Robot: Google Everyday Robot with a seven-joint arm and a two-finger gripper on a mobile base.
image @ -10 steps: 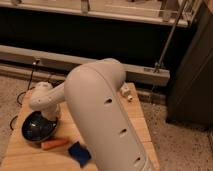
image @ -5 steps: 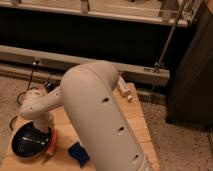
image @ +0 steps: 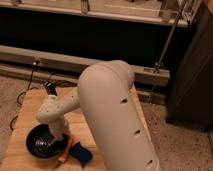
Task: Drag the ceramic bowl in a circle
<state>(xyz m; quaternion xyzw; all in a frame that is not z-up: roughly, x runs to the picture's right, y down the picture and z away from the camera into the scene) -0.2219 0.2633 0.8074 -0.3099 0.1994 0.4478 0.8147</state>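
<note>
Mid-drag, by the look of it; loop progress unclear.
The end effector is clenched on the right rim of the ceramic bowl, near the wooden surface's near-left corner, beside a blue sponge; how much circle remains cannot be told.

On the wooden table you see a blue sponge just beside an orange stick-shaped item, a small dark can near the far edge, and a black cable on the floor beyond.
</note>
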